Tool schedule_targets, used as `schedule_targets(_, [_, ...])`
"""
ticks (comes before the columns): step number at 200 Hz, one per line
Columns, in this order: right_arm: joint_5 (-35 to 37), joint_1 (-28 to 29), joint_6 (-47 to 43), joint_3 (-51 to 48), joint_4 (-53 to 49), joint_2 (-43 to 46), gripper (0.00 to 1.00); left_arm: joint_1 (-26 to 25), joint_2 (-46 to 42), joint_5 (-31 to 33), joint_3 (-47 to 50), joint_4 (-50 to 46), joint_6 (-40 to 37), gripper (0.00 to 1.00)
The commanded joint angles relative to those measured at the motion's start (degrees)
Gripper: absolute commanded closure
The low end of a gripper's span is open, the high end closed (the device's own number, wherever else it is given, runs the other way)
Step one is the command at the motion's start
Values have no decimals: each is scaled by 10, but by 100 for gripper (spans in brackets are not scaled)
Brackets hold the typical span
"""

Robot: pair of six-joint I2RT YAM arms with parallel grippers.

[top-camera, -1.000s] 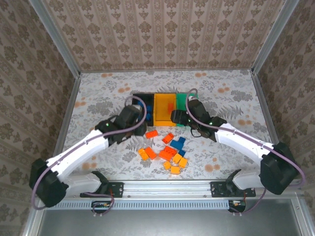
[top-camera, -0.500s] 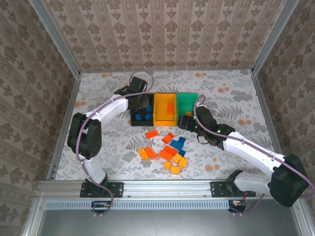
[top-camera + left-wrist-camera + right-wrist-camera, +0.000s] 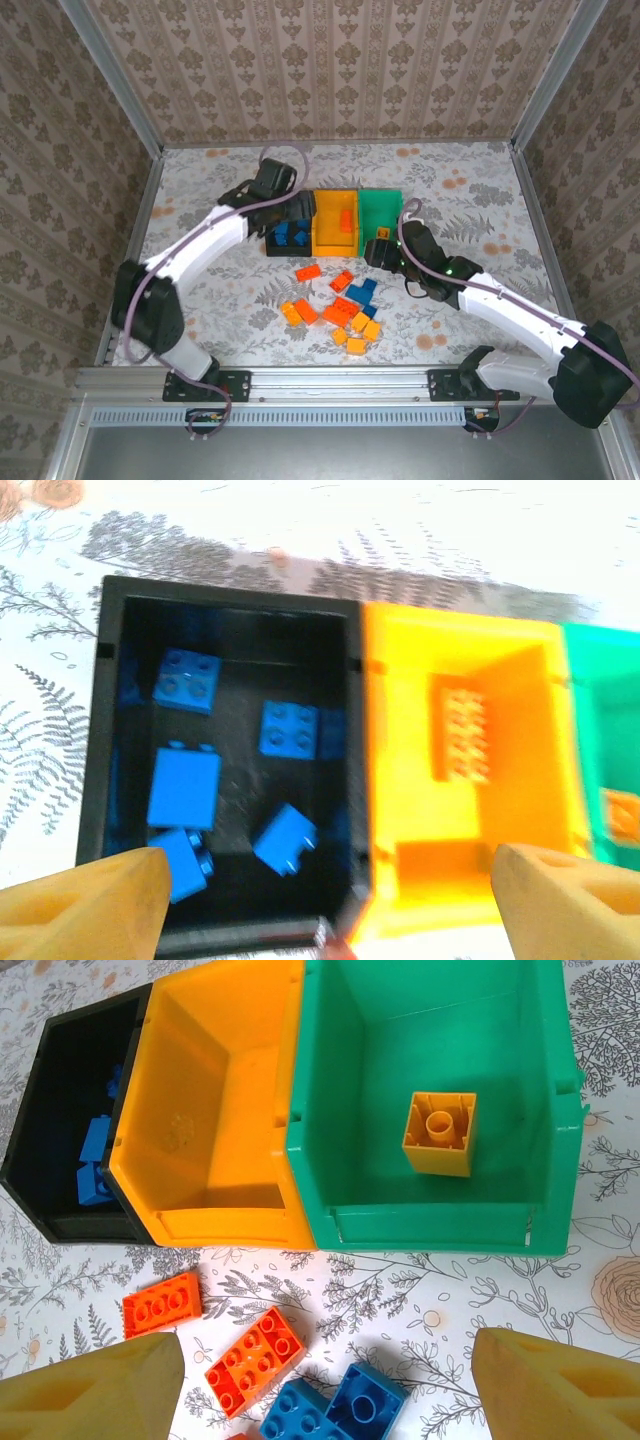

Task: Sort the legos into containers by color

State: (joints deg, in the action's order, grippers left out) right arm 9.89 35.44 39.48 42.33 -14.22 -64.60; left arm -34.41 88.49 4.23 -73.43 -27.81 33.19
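left gripper: fingers spread wide, nothing between them, over the black bin
black bin: left end of the row, five blue bricks on its floor
yellow-orange bin: middle of the row, one red-orange brick inside
green bin: right end, one yellow-orange brick on its floor, underside up
loose pile: mixed colours on the desk, just in front of the bins, between the two arms
right gripper: spread, empty, above the pile's far edge, near the green bin's front wall
risk left: gripper looks close above the black bin. A sideways exit could catch the rim and drag all three joined bins
risk middle: pile bricks touch each other. A closing finger could pinch two or knock a neighbour away
risk right: one small pile for both arms. Likely crowding or contact if both go in together
room left: wide bare desk left of the bins, side wall well apart
room middle: only a narrow strip between bins and pile, and the pile sits near the rail
room right: open desk right of the green bin, free for the right arm
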Motion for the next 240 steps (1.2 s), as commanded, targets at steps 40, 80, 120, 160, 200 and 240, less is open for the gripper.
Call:
schedule_targets(40, [-25,6,7,-29,-53,7,24,-56,-206,-13,211,-28,49,1])
schedule_targets(80, [-58,45,-7,-53,-88,-11,26,-87,-283,-22,330,-11,98,0])
schedule_targets(120, [-45,73,7,-78,-96,-7,26,-101,-261,-47,396,30,129,4])
schedule_targets(160, [-32,78,15,-83,-96,4,26,-130,-216,-58,400,44,132,17])
schedule_targets(200, [-15,78,12,-86,-104,11,26,-141,-196,-49,404,1,127,29])
schedule_targets(240, [-11,78,10,-84,-102,12,26,-145,-161,-35,408,-30,121,40])
